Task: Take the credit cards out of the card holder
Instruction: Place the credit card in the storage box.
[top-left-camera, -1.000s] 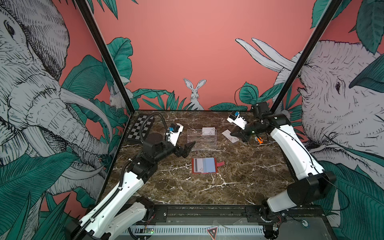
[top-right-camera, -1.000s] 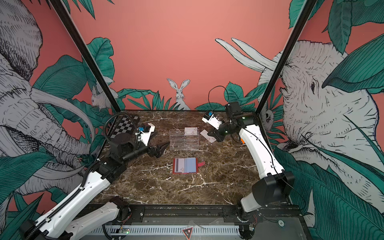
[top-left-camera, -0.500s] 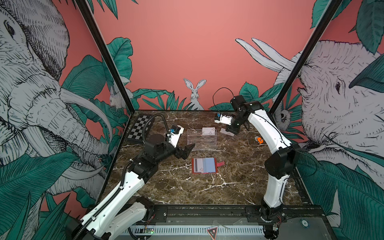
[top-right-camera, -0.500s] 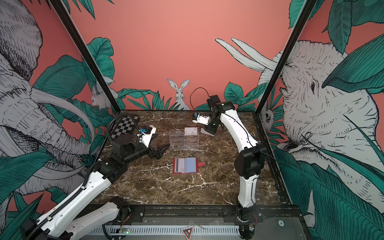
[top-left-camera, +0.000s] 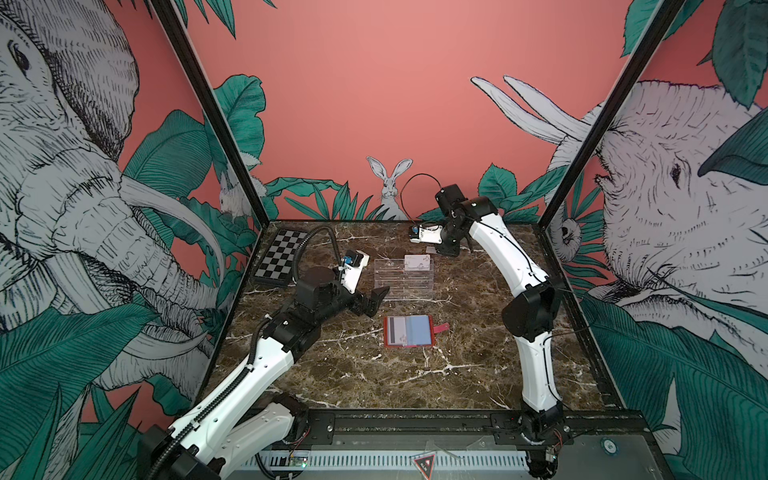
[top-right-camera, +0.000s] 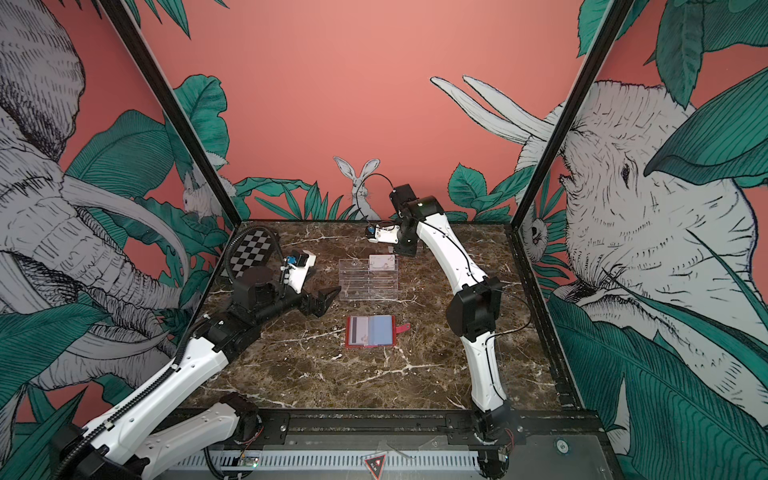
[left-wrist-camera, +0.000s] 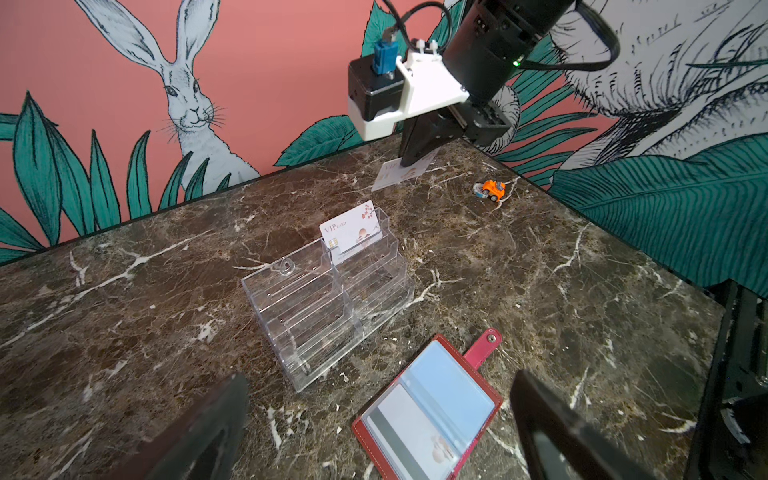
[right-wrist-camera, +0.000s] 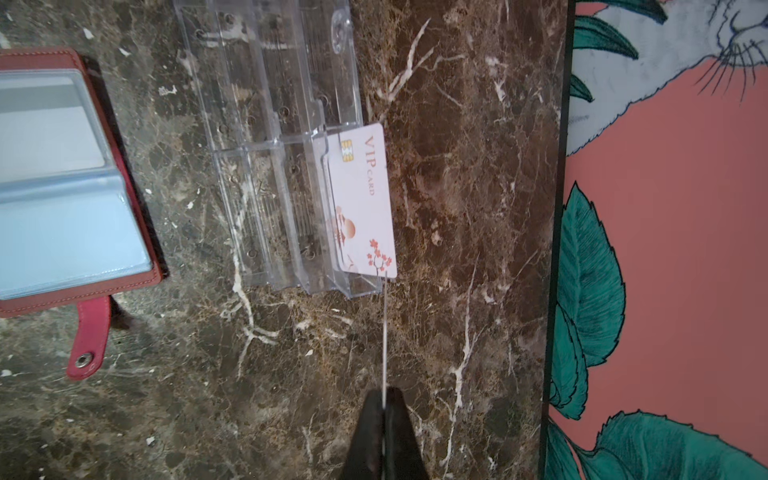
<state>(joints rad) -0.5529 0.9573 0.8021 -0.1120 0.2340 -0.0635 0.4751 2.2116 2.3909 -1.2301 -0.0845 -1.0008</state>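
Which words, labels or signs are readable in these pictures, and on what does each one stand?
"VIP CARD": on the white card standing in the clear rack.
Print on the held card, in the right tool: too blurred to read.
Red triangle sign on the front rail: too small to read.

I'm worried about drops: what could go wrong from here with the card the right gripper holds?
1. The right gripper pinches the held card near one end; it might twist or slip.
2. Slotting it into the clear rack could nudge the standing card or shift the rack.
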